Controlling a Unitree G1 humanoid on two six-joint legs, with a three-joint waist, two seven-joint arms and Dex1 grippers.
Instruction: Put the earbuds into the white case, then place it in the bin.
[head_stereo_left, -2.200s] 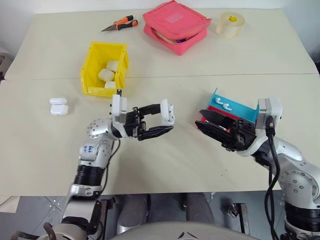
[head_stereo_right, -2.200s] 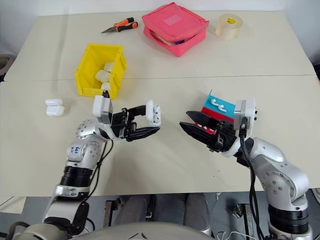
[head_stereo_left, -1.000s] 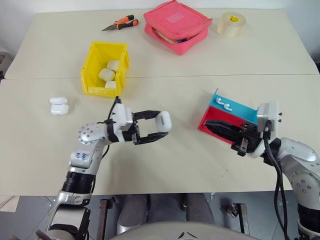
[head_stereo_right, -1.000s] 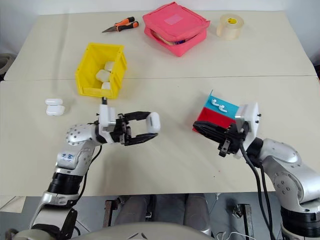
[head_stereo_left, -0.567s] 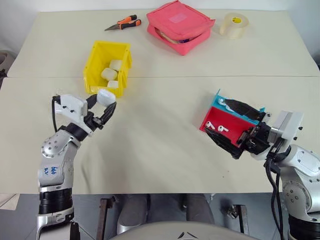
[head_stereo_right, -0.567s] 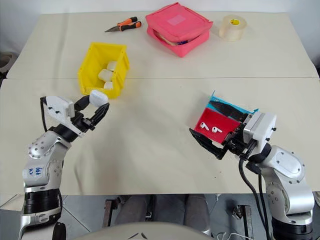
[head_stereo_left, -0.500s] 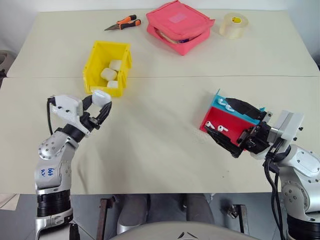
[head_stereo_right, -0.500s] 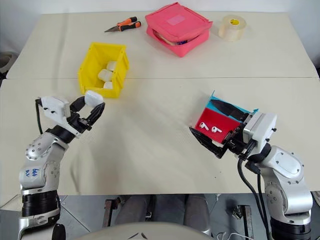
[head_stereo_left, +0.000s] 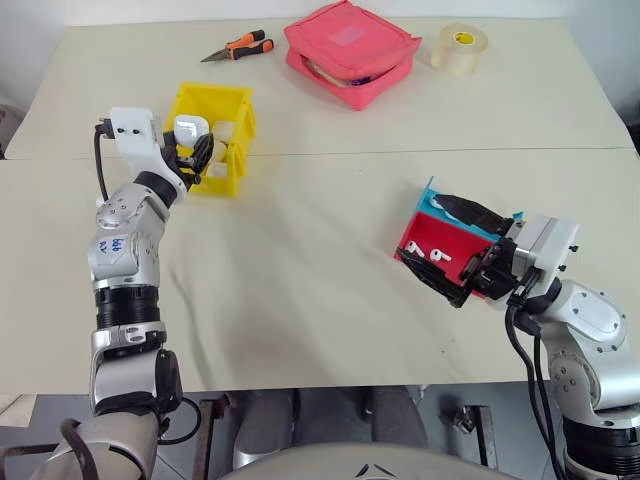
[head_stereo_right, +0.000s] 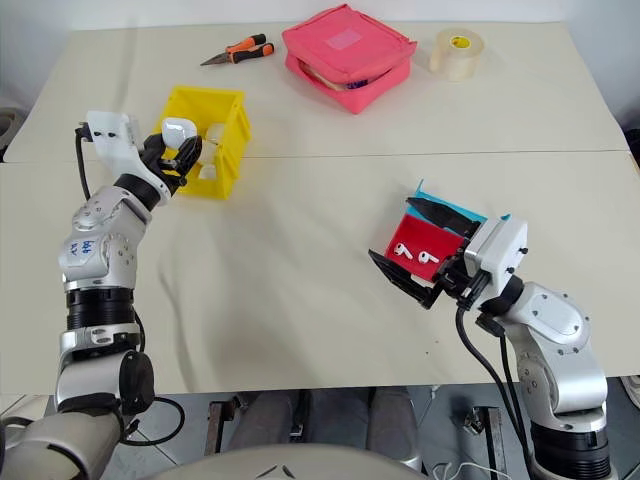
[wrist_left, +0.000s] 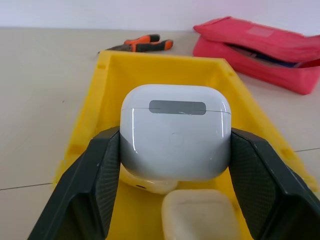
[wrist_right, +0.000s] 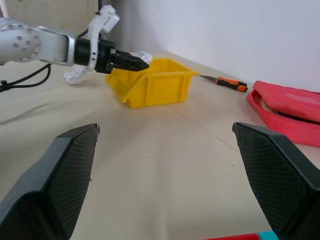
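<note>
One white case (wrist_left: 175, 135) is clamped between the fingers of the left gripper (head_stereo_left: 190, 148), held over the near part of the yellow bin (head_stereo_left: 231, 140) at the far left of the tabletop (head_stereo_left: 300, 270). Other cases (wrist_left: 200, 217) already lie in the bin beneath it. If the gripper lets go this close to the lowered front lip, the case could strike the lip or bounce off the cases below and tumble out onto the tabletop. The case sits upright in the grip, its lid end up and its seam level; its broad face looks back toward the wrist, and its longer side runs across from finger to finger. The right gripper (head_stereo_right: 425, 255) stands with fingers wide apart, holding nothing, around the near end of the red-and-blue tray (head_stereo_right: 425, 242), where loose earbuds (head_stereo_right: 417, 255) still lie.
</note>
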